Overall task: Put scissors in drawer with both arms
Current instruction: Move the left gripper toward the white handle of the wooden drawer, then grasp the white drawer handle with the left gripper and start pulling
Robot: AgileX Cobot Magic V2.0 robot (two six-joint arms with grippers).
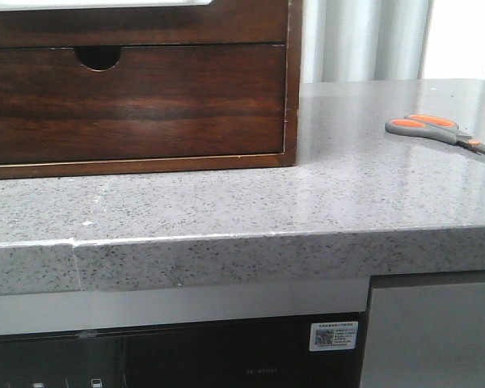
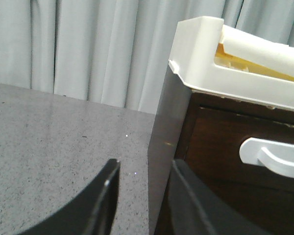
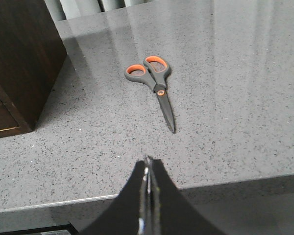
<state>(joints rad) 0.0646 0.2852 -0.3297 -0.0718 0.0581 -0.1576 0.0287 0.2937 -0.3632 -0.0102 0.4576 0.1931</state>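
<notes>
scissors (image 3: 156, 85) lying flat on surface (image 3: 225, 73), blades shut; right hand (image 3: 148, 169) clenched on nothing; left hand (image 2: 144, 171) released by cabinet (image 2: 220, 161)

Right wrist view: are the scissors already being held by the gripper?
No. The scissors lie flat on the grey countertop, blades closed, apart from the right gripper, whose fingers are pressed together with nothing between them.
</notes>
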